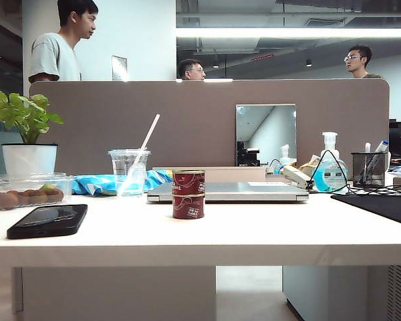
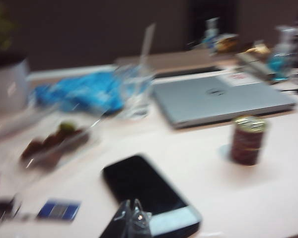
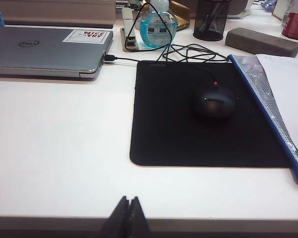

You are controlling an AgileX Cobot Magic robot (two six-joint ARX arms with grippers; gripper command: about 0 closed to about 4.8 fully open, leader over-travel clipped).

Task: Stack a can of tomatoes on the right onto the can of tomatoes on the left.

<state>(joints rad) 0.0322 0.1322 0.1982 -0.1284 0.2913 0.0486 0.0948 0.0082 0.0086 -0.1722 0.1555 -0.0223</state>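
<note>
The two tomato cans stood as one column near the middle of the white table: the upper can sat squarely on the lower can, rims aligned and upright, so the stacking looked already done, which would explain why neither arm showed in the exterior view and both claws sat back at the near edge of the desk. In the left wrist view the left gripper appeared as two dark fingertips pressed together, clenched on nothing; the picture was badly blurred, so finer detail could not be read. Ahead of that claw and off to its right stood the stacked cans, well apart from it, with the black phone lying just in front of the fingertips and the closed laptop farther beyond. A plastic cup with a straw and a blue cloth sat farther off still, toward the divider. The right gripper was likewise clamped shut and empty, its tips poised at the table's near edge; ahead of it lay bare tabletop, then the black mouse pad with the mouse on it, slightly to its right. Neither stacked can showed in that view. My reading is that both claws were held closed and clear so as not to disturb the finished stack.
</note>
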